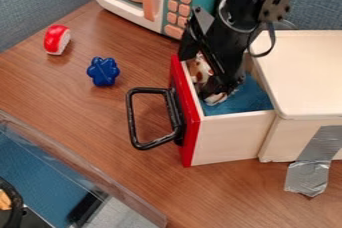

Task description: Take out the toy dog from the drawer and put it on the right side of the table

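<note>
Much of the toy dog [200, 69] is hidden from us behind the claw [222, 86], inside the open drawer [230, 139] near the desk's [87, 117] far edge. We make out brown-and-white patches close beside the claw, toward the drawer's red front [192, 139]; whether it grips the dog or is released, we cannot tell.

Evenly bright with soft shadows
</note>
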{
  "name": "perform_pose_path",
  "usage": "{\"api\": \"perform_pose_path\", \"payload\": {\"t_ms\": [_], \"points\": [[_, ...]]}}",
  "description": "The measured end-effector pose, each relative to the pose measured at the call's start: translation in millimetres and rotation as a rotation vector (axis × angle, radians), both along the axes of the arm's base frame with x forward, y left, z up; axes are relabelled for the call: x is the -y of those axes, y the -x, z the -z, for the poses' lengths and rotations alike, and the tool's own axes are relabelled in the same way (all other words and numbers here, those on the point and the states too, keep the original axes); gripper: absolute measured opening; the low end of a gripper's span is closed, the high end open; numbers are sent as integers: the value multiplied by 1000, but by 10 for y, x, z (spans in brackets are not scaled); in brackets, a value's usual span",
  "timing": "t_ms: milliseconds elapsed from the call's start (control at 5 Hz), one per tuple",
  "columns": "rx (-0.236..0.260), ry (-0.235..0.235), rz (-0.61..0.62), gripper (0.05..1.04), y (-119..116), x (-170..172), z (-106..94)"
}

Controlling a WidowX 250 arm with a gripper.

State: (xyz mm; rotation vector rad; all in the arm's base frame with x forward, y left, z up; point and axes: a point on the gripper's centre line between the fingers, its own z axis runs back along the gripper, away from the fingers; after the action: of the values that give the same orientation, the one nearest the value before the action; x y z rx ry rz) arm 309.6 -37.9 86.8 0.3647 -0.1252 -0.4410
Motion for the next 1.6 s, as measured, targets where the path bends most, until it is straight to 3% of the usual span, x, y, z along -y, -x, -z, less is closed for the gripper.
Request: {"api": "perform_pose_path", "payload": {"t_ms": [200, 600, 800, 1000, 1200, 1400, 1600], "points": [[-6, 12, -19, 956, -70, -28, 35], [-17, 29, -68, 385, -152, -147, 84], [-13, 32, -47, 227, -96, -159, 30], [64, 101, -43, 164, -42, -205, -374], [152, 234, -128, 139, -76, -532, -843], [226, 299, -246, 128, -159, -947, -1341], [173, 268, -399, 127, -326, -1453, -1196]]}}
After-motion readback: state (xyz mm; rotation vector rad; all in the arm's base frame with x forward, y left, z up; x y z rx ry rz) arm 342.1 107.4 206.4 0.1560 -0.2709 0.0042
